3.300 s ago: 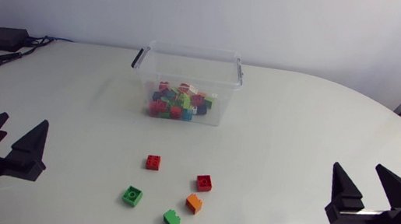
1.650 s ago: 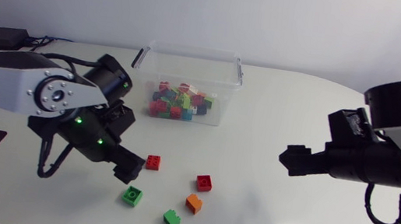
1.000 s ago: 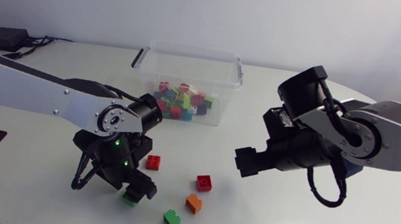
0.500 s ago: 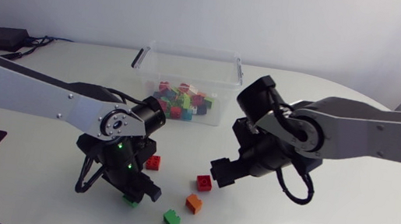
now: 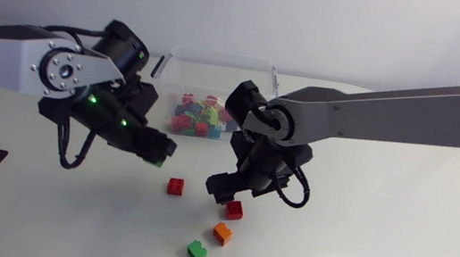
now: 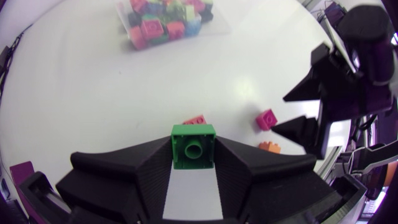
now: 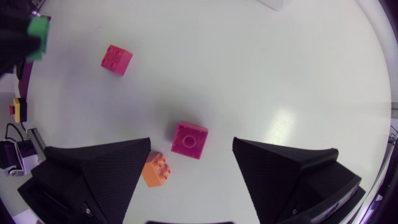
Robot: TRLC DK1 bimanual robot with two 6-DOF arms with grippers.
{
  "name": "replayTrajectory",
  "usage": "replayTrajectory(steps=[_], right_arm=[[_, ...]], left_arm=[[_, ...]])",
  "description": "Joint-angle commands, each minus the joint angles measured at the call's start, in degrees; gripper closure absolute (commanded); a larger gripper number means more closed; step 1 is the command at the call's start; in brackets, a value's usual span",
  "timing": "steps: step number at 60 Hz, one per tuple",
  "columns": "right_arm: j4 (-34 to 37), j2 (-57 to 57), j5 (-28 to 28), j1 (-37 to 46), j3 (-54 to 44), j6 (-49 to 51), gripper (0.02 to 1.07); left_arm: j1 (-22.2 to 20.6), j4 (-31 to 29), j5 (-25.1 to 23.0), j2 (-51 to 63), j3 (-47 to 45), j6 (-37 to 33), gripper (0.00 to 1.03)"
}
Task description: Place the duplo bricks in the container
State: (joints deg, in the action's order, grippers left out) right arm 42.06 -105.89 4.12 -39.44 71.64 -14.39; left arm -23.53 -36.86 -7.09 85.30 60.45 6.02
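Left gripper (image 6: pixel 193 158) grips the square green brick (image 6: pixel 193 147), ringed face towards the wrist camera. Right gripper (image 7: pixel 191 150) is wide open over the square red brick (image 7: pixel 189 140), head view centre. Clear plastic container (image 5: pixel 258 87) sits upper centre.

**A:** What is hidden from overhead?

**B:** The small green duplo brick (image 5: pixel 157 162) is nearly buried between the fingers of the left gripper (image 5: pixel 163 152), at ten o'clock from a loose red brick (image 5: pixel 175 187). The heap in the clear plastic container (image 5: pixel 221 62) is too small to count.

**A:** And the wrist views?

**B:** A finger of the right gripper (image 7: pixel 191 148) covers one corner of the orange brick (image 7: pixel 157 169).
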Motion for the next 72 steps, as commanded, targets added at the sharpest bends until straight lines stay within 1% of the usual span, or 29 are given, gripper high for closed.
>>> replayTrajectory(steps=[1,4,5,10,14,19,22,31,35,40,42,46,49,51,60,72], right_arm=[[1.35,-2.92,0.01,-0.55,1.05,-2.31,0.14],[1.53,-3.71,0.01,-0.46,1.66,-2.57,0.18],[1.62,-3.98,0.01,-0.46,1.75,-2.57,0.18],[1.88,-5.12,-0.16,-0.73,2.63,-3.27,0.21],[1.88,-6.00,-1.04,-1.16,2.72,-3.71,0.28],[1.71,-6.70,-1.83,-1.25,2.54,-3.89,0.33],[1.44,-7.49,-2.27,-1.25,2.46,-4.24,0.39],[1.18,-9.07,-3.07,-1.16,2.54,-4.50,0.48],[0.39,-9.43,-3.07,-1.16,2.54,-4.24,0.57],[-0.23,-9.43,-2.98,-1.78,2.54,-3.98,0.62],[-0.84,-9.25,-2.98,-2.04,2.28,-3.98,0.70],[-1.99,-8.55,-2.98,-2.22,1.58,-3.45,0.77],[-2.16,-8.02,-3.15,-1.96,1.14,-2.83,0.79],[-2.78,-7.41,-3.07,-1.69,0.61,-2.22,0.83],[-3.39,-3.54,-2.98,0.33,-0.18,0.42,0.86],[-3.30,1.74,-2.80,2.97,1.66,2.97,0.87]], left_arm=[[2.44,2.23,-0.47,-2.86,3.63,1.01,0.82],[3.75,3.90,-0.47,-3.21,4.86,1.19,0.82],[4.11,5.13,-0.47,-3.38,5.12,1.27,0.82],[4.54,8.82,-0.47,-3.65,5.38,1.54,0.82],[4.37,10.93,-0.47,-3.56,5.38,1.89,0.82],[4.19,14.36,-0.29,-3.73,5.12,2.33,0.82],[4.19,15.68,0.15,-3.73,5.30,2.50,0.82],[4.63,19.72,0.24,-2.77,6.35,2.77,0.82],[4.72,20.69,0.32,-2.06,7.14,3.03,0.82],[4.90,22.45,0.32,-1.45,7.67,3.38,0.82],[4.98,23.50,0.41,-1.01,8.02,3.47,0.82],[5.25,24.91,0.41,-0.13,8.37,3.73,0.82],[5.34,25.88,0.41,0.48,8.72,3.73,0.82],[5.42,26.58,0.41,1.36,9.16,3.73,0.82],[5.69,30.27,0.41,6.02,11.62,4.09,0.81],[5.60,32.47,0.76,12.97,17.07,4.17,0.81]])
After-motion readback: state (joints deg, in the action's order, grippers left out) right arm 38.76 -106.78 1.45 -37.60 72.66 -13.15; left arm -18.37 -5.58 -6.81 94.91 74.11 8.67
